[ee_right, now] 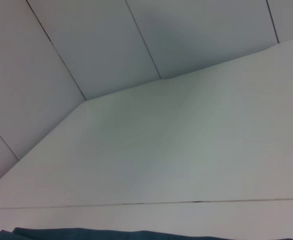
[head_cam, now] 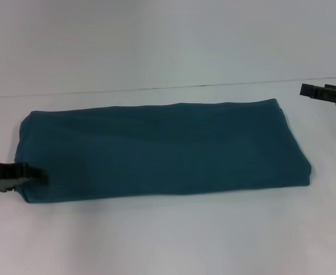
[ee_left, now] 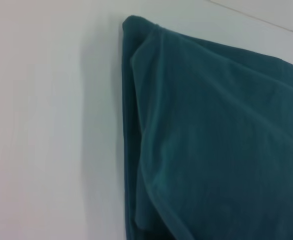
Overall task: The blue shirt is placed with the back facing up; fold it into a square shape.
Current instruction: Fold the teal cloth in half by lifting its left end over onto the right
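Two layered fabric edges of the blue shirt (ee_left: 211,145) show only from the left wrist. Left gripper (head_cam: 39,175), fingers indistinct, touches its left end; right gripper (head_cam: 308,90), grip unclear, hovers apart.

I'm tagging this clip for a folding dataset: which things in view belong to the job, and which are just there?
Part of the job:
- blue shirt, folded into a long band
- left hand, at the shirt's left end
- right hand, off beyond its right end

Just there:
- white table
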Motion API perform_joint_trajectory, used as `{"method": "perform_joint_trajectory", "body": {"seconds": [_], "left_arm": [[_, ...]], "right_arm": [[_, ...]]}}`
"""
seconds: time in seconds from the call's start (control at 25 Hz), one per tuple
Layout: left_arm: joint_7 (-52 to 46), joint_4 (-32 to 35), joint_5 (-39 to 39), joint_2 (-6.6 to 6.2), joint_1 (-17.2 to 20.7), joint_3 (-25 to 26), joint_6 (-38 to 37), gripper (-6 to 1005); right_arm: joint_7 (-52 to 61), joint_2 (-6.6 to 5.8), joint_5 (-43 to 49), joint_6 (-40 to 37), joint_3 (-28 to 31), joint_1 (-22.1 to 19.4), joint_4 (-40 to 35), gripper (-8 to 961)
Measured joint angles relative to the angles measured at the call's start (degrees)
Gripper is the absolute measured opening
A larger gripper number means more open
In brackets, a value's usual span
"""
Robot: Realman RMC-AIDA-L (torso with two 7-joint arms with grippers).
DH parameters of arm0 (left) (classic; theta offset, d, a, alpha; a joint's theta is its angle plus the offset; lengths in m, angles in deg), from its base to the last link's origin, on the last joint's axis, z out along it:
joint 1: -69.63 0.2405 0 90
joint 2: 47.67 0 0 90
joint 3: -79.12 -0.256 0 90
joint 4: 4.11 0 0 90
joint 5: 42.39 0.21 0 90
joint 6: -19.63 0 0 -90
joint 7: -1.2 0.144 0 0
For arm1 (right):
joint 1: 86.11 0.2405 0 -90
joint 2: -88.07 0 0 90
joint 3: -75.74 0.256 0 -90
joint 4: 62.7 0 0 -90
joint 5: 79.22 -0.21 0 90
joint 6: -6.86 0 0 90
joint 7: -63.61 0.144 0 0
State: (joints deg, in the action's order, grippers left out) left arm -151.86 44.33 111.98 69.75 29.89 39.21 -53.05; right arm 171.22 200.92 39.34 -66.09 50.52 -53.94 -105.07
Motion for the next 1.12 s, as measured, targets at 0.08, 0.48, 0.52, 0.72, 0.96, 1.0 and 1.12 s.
{"method": "perform_joint_trajectory", "body": {"seconds": [0.08, 0.48, 0.52, 0.72, 0.96, 1.0, 1.12], "left_arm": [[0.21, -0.17, 0.18, 0.00, 0.02, -0.05, 0.37, 769], [0.03, -0.09, 1.52, 0.00, 0.06, -0.08, 0.59, 322], [0.03, -0.07, 1.54, 0.00, 0.06, -0.08, 0.59, 244], [0.18, 0.11, 1.56, -0.02, 0.22, 0.11, 0.75, 105], [1.26, 1.13, 1.45, -0.05, 1.30, 0.47, 0.86, 16], [1.50, 1.81, 1.29, -0.05, 1.78, 0.50, 0.77, 17], [2.61, 3.68, 0.97, -0.07, 3.27, 1.59, 0.45, 21]], "right_arm": [[0.01, 0.00, 0.00, 0.00, 0.00, 0.00, 0.00, 931], [-0.06, 0.06, 0.00, 0.20, 0.00, -0.08, 0.00, 931], [-0.06, 0.07, 0.00, 0.21, 0.00, -0.08, 0.00, 931], [-0.12, 0.22, 0.00, 0.40, 0.00, -0.09, 0.00, 931], [-0.20, 0.65, 0.00, 0.65, 0.00, -0.05, 0.23, 931], [-0.23, 0.75, 0.00, 0.66, 0.00, 0.01, 0.35, 931], [-0.84, 1.57, -0.05, 1.18, 0.00, 0.26, 0.61, 930]]}}
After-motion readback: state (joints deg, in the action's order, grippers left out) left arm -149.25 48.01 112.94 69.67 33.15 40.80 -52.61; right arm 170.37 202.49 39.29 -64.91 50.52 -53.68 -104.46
